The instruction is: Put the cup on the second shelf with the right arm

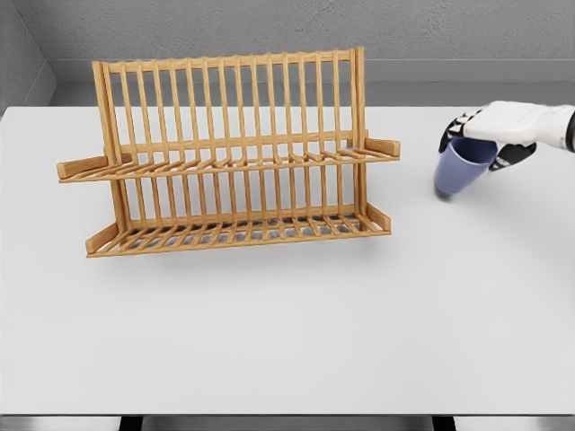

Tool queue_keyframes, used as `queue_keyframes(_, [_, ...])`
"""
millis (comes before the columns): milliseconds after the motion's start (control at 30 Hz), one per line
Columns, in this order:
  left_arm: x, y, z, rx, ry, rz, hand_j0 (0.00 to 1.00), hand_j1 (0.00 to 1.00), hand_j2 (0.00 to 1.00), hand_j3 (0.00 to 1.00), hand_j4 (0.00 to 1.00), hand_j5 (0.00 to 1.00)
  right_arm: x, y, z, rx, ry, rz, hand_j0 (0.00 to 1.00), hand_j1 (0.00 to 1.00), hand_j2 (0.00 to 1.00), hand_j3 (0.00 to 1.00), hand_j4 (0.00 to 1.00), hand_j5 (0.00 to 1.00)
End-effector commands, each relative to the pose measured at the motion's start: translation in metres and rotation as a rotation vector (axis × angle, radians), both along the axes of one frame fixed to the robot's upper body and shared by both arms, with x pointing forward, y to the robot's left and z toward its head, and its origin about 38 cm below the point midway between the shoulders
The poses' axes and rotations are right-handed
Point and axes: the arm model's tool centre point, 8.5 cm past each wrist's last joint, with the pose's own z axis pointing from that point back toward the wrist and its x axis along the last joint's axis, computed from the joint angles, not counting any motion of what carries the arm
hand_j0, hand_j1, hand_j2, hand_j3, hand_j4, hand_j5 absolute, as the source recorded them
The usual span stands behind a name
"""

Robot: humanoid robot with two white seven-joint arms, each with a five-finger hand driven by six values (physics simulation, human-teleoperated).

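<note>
A blue-purple cup (459, 169) is tilted at the right of the white table, its open mouth turned up toward my right hand (485, 142). The right hand comes in from the right edge and its dark fingers are curled around the cup's rim, holding it; the cup's base looks just off the table or barely touching, I cannot tell which. A wooden two-tier dish rack (229, 153) stands to the left of the cup, with an upper slatted shelf (225, 164) and a lower slatted shelf (243, 233). Both shelves hold nothing. The left arm does not show.
The white table (287, 332) spans the whole view, with its front edge near the bottom. A grey wall runs behind the rack. A gap of bare table lies between the rack's right end and the cup.
</note>
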Motion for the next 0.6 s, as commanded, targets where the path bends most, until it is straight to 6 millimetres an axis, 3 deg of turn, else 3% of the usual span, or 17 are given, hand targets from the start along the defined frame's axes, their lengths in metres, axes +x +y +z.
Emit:
queue_keyframes(0, [0.000,0.000,0.000,0.000,0.000,0.000,1.00,1.00,1.00,1.00,1.00,1.00,0.001,-0.003,0.007,0.016,-0.016,-0.010,0.60,0.60,0.60,0.60,0.60,0.60])
queue_keyframes(233, [0.000,0.000,0.000,0.000,0.000,0.000,1.00,1.00,1.00,1.00,1.00,1.00,0.003,-0.010,0.029,0.051,-0.073,-0.031,0.60,0.60,0.60,0.60,0.60,0.60])
queue_keyframes(567, [0.000,0.000,0.000,0.000,0.000,0.000,1.00,1.00,1.00,1.00,1.00,1.00,-0.001,-0.001,0.068,0.055,-0.160,0.010,0.60,0.60,0.60,0.60,0.60,0.60])
